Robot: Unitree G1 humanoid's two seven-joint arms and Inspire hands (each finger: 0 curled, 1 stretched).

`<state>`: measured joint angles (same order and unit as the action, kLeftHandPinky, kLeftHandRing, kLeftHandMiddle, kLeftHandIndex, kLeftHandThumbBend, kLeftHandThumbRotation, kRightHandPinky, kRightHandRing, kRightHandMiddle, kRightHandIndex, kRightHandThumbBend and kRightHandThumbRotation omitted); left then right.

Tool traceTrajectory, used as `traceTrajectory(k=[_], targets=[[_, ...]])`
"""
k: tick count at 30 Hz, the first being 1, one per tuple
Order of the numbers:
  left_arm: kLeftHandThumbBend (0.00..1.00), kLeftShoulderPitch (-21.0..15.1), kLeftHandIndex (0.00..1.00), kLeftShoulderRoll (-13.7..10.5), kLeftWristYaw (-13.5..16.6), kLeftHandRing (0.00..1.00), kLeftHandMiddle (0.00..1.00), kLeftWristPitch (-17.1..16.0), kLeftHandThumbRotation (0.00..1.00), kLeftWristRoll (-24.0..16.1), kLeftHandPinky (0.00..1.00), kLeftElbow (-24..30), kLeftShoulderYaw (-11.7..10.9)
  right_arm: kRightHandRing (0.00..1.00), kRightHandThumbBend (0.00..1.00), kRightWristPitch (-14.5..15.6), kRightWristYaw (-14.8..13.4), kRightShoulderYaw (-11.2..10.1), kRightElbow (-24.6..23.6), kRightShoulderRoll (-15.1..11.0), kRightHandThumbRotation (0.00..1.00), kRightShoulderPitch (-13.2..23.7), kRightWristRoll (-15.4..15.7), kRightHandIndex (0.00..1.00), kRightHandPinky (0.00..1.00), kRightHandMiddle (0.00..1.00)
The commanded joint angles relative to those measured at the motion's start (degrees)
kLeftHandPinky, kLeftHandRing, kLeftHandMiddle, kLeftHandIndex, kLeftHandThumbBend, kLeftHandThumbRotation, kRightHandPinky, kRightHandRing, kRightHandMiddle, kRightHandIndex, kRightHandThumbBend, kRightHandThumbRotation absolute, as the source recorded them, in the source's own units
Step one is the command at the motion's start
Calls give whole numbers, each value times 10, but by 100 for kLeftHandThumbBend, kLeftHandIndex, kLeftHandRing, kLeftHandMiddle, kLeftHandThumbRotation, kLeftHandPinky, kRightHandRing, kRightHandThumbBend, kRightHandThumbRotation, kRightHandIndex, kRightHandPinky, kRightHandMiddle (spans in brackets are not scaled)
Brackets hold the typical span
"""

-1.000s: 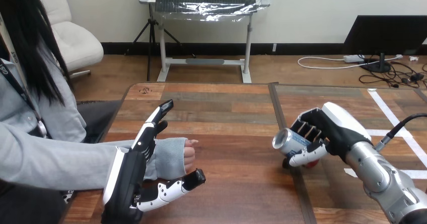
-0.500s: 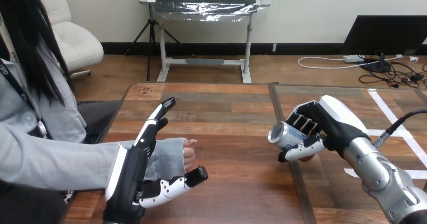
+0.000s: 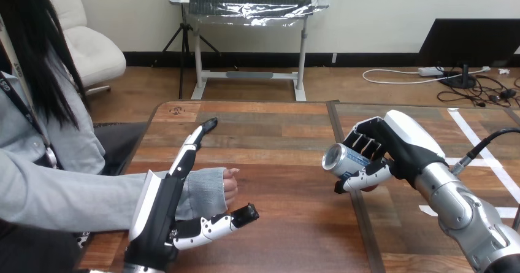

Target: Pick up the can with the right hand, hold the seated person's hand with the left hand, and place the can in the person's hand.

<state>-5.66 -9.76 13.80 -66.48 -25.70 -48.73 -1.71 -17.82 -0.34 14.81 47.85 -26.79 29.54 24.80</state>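
Note:
My right hand is curled round a silver and blue can, which it holds on its side above the table, its top facing left. My left hand stands open at the lower left, fingers straight and pointing away, thumb stretched out to the right. The person's hand, loosely closed and half covered by a grey sleeve, rests on the table just behind my left hand, between its fingers and thumb. I cannot tell whether the two touch.
The wooden table runs across the view with a seam down its middle right. White tape strips mark its right part. The person sits at the left side, forearm laid across the table's near left corner.
My right hand has lifted the can a little and carried it leftward. My left hand has turned a little and stayed open. The person's hand has stayed put.

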Motion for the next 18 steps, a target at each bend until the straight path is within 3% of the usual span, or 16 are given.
traceTrajectory(k=[1,10,18], targets=[[100,-16,93,-25,36,97,94,24,46,-32,94,46,-6,48,85,-2,-4,-11,-34,-8,0,24,1,48,47,50],[100,-11,94,-52,82,99,97,87,44,-89,94,94,4,46,86,-14,-10,-7,-22,-5,0,27,9,48,45,50],[100,-4,97,-87,100,100,98,179,44,-148,96,165,13,45,85,-5,2,-7,-23,0,0,29,6,48,42,50]])
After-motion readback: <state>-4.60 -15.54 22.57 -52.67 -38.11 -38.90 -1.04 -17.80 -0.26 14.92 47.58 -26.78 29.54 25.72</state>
